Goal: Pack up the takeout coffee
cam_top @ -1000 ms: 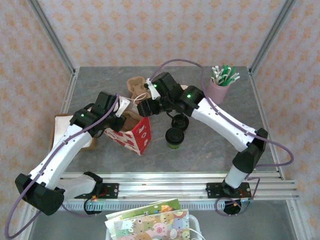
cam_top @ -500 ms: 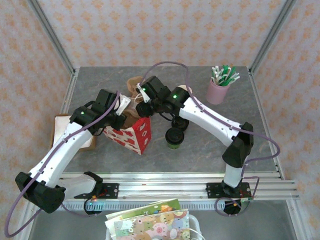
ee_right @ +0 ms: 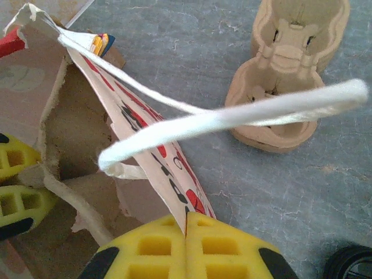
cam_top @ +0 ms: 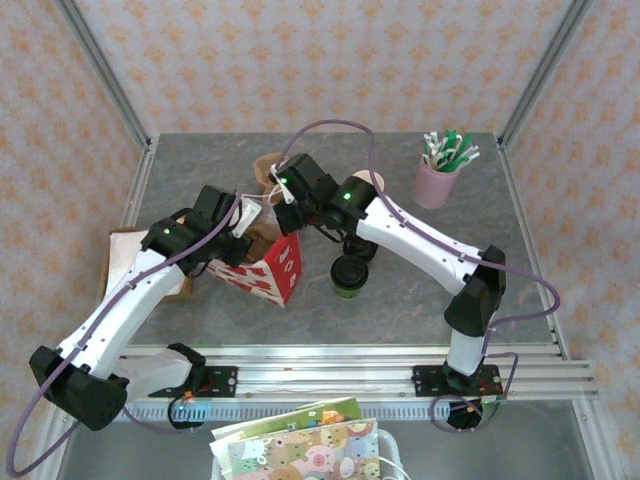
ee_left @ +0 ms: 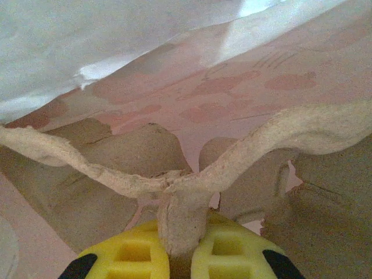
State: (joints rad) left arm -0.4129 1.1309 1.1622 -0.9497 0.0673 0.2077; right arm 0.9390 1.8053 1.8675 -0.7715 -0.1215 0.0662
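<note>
Item, grey table (cam_top: 420, 290): the takeout coffee (cam_top: 348, 273) — green-patterned cup, black lid on — is standing upright in the open, just right of a red-and-white paper bag (cam_top: 268, 272) and clear of both arms. Another round black lid (cam_top: 358, 244) is lying just behind it, partly under the right arm. The right gripper (ee_right: 186, 247) is pinching the bag's rim, its yellow fingers pressed flat together on the printed paper, and the bag's white handle (ee_right: 232, 116) is looping free in front of it. The left gripper (ee_left: 173, 258) is reaching into the bag's mouth and clamping the raised ridge of a pulp cup carrier (ee_left: 186, 186) that is sitting inside — the bag's wall is arching pale above it. A second pulp carrier (ee_right: 289, 70) is lying on the table beyond the bag. A pink cup (cam_top: 436, 182) of straws (cam_top: 448, 147) is standing near the far right corner, well apart from the rest.
</note>
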